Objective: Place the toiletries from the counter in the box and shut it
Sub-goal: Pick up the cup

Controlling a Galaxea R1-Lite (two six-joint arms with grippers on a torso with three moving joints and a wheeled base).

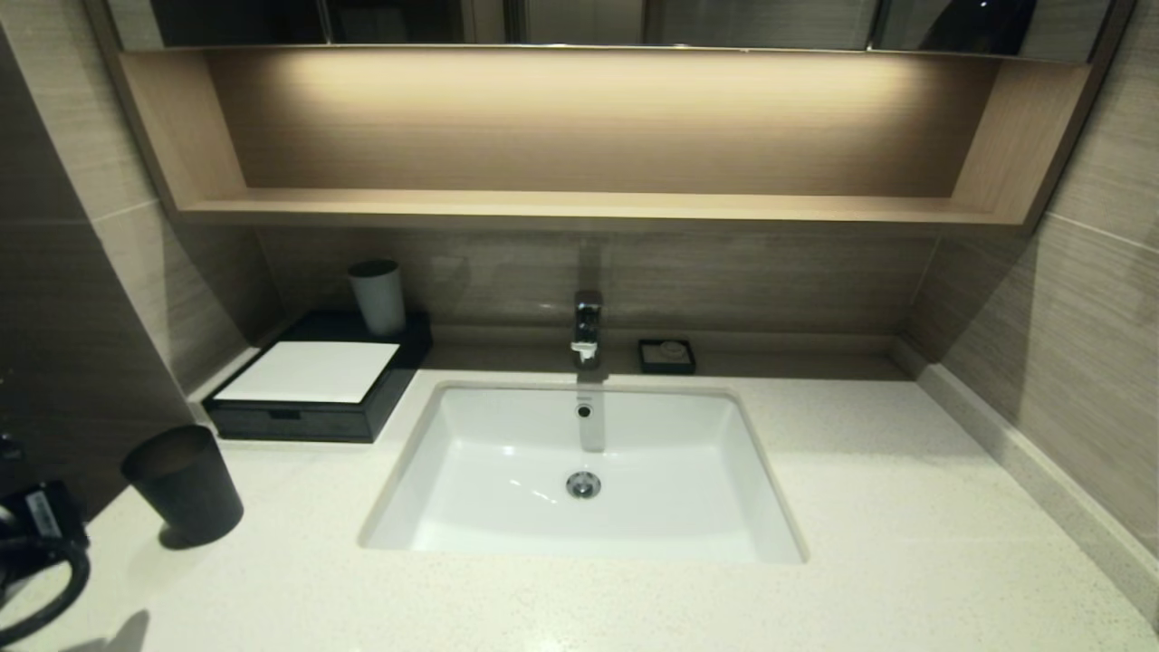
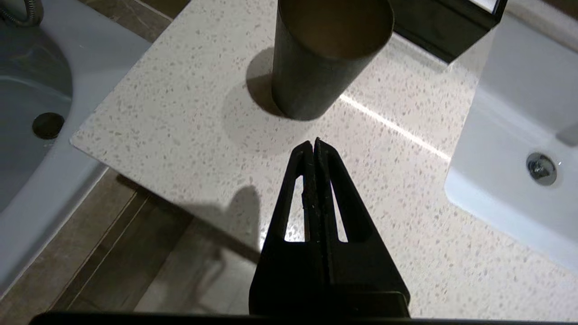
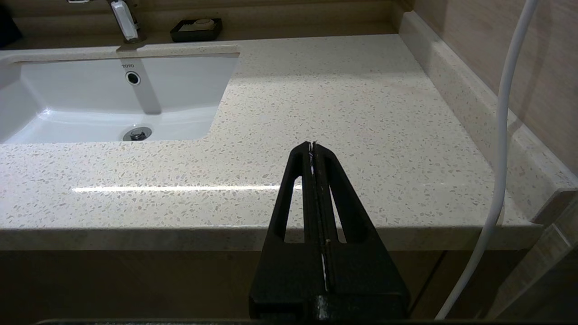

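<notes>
The left gripper (image 2: 314, 143), jaws pressed together and empty, hangs over the counter (image 2: 189, 90) near the dark cup (image 2: 325, 58); a careless sweep could topple it. The box (image 1: 312, 385) sits far left, drawer shut; no toiletries visible. The right gripper (image 3: 312, 145), also closed, is parked near the counter's front edge.

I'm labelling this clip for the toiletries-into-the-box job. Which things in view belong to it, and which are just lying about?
Job:
- black box, drawer shut
- counter
- left gripper, shut, empty
- no packets visible

Lying about:
- dark grey cup
- pale cup on the box
- soap dish
- faucet
- basin
- right gripper, parked
</notes>
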